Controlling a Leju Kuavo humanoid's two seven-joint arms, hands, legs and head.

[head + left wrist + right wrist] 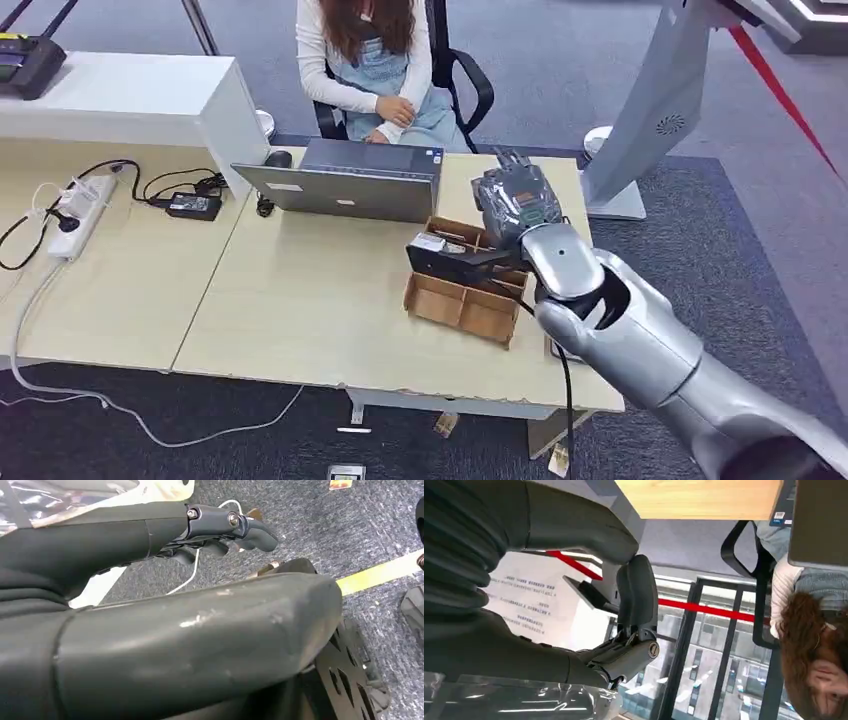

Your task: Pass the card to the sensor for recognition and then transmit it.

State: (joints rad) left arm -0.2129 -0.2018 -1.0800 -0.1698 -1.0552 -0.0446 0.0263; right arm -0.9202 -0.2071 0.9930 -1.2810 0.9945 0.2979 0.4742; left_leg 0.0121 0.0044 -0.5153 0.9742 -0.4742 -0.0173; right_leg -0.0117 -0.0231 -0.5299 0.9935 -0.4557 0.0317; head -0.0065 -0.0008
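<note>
Head view gives us a pale wood-grain worktop [300, 290] with a shallow brown cardboard tray [462, 305], split into compartments by thin card walls. A boxy black camera mount on our right wrist hangs over the tray, with a small white part on top of it.

Our right hand [515, 195] hovers just beyond the tray, a dark, glossy, plastic-wrapped shape on the end of a smooth silver arm [640, 345]. In the right wrist view that hand [636, 630] has the tips of its thick grey thumb and a darker finger meeting, with nothing between them.

Our left hand [220, 530] appears in the left wrist view, hanging over grey carpet [320, 525] crossed by a yellow stripe [380, 572]; its fingers are loosely bent and hold nothing.

Behind the tray stands an open grey laptop [345, 185], and a person [370, 60] in a white top sits on a black chair beyond it. A white power strip [75, 210] and a black adapter [192, 205] lie on the left of the worktop.
</note>
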